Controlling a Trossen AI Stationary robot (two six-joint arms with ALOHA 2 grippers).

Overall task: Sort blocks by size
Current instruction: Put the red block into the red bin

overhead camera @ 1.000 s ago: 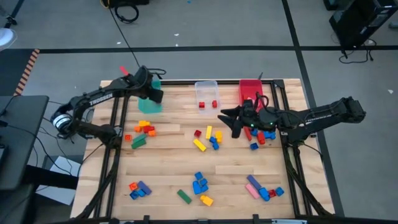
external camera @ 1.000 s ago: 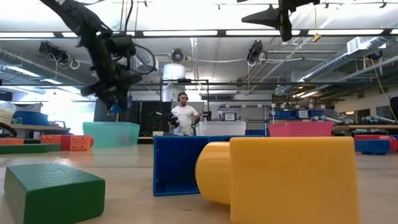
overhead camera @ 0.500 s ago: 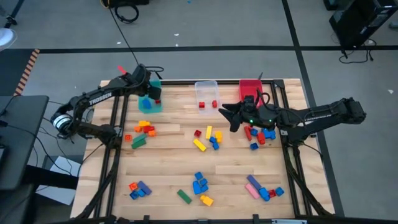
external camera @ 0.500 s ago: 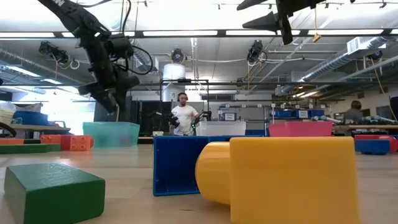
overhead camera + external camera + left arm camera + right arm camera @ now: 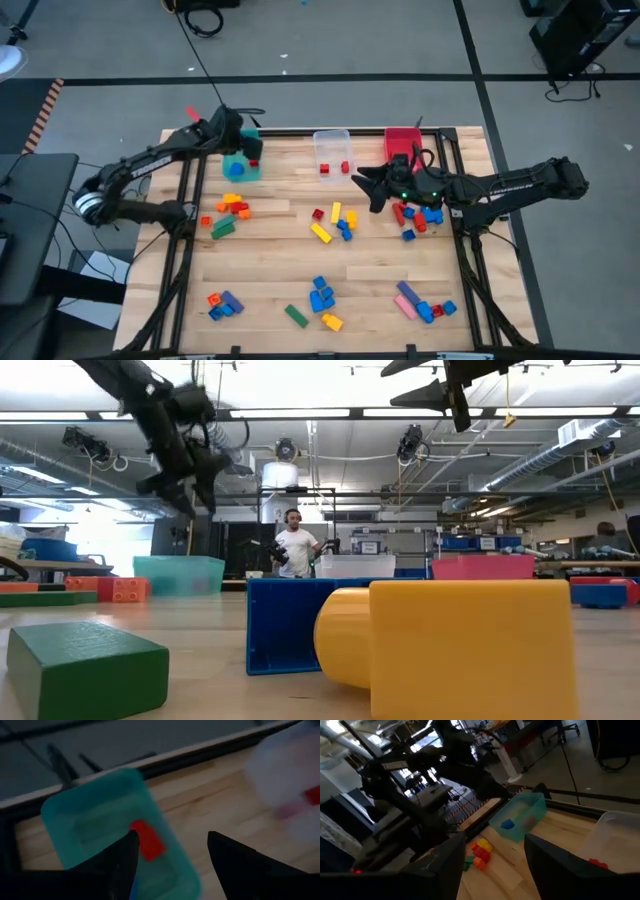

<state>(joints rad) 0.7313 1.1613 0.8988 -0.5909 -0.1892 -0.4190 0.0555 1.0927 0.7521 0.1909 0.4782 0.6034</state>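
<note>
My left gripper (image 5: 247,146) (image 5: 172,837) hangs open and empty above the teal bin (image 5: 240,166) at the table's far left. A red block (image 5: 146,839) and a blue block (image 5: 233,168) lie on the bin's floor. My right gripper (image 5: 362,188) (image 5: 494,840) waits open and empty, high over the table near the red bin (image 5: 403,143). Loose blocks lie on the table in clusters: left (image 5: 230,210), centre (image 5: 336,222), right (image 5: 418,218) and along the near side (image 5: 320,298).
A clear bin (image 5: 332,152) with two red blocks stands between the teal and red bins at the far edge. In the low view, big green (image 5: 85,665), blue (image 5: 285,625) and yellow (image 5: 460,645) blocks sit close to the camera. A person (image 5: 295,550) stands in the room behind.
My left gripper has opened and risen above the teal bin. A red block that the gripper hid a second ago now lies in the bin. My right gripper has kept still.
</note>
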